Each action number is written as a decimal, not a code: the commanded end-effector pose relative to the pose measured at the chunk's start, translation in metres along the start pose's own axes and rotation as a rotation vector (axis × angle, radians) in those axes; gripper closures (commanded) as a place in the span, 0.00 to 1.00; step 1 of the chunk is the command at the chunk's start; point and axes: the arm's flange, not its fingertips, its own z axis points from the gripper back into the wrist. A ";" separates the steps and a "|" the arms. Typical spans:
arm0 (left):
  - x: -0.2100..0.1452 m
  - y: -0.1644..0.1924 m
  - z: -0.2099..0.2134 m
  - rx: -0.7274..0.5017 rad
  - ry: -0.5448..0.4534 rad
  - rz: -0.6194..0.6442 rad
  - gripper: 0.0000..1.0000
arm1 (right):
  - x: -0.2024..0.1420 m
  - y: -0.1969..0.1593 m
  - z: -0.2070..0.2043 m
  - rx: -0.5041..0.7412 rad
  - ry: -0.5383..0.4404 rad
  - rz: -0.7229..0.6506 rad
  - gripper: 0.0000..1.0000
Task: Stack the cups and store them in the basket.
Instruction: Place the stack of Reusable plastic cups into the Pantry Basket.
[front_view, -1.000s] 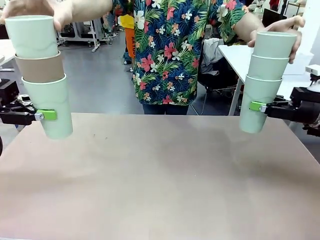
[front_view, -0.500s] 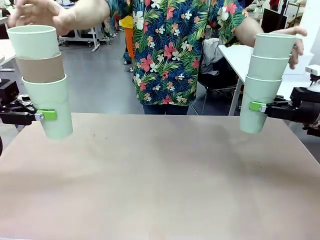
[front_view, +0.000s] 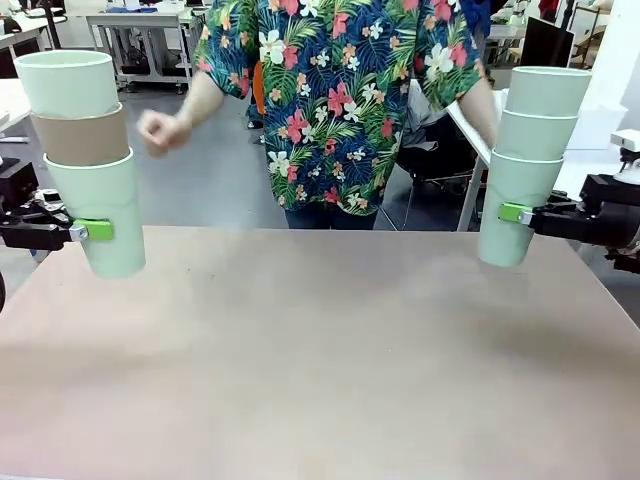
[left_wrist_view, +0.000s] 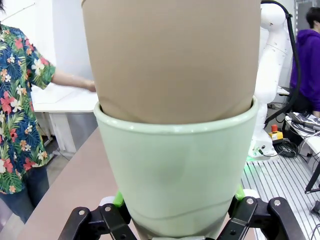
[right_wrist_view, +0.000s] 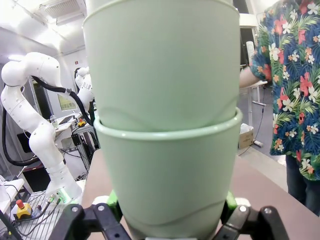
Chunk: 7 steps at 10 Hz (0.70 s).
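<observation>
Front: left gripper (front_view: 92, 230) is clamping a mint-brown-mint stack (front_view: 85, 165) at the table's (front_view: 320, 360) far left. The right gripper (front_view: 514, 212) is clamping an all-mint stack (front_view: 530, 150) far right. The person's fist (front_view: 160, 130) is hovering apart.
Left wrist: brown cup (left_wrist_view: 172, 60) is nesting in the gripped mint cup (left_wrist_view: 175, 170).
Right wrist: mint is nesting in mint.

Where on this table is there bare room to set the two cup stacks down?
The table is bare from its near edge to its far edge, between the left stack in the left gripper and the right stack in the right gripper. Only those two far corners are crowded. The person's hand hangs beyond the far edge.
</observation>
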 end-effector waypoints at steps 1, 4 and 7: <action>0.004 -0.001 0.000 -0.001 -0.006 -0.010 0.15 | 0.003 0.001 0.000 0.000 -0.005 0.007 0.14; 0.004 -0.001 0.000 -0.001 -0.006 -0.010 0.15 | 0.003 0.001 0.000 0.000 -0.005 0.007 0.14; 0.004 -0.001 0.000 -0.001 -0.006 -0.010 0.15 | 0.003 0.001 0.000 0.000 -0.005 0.007 0.14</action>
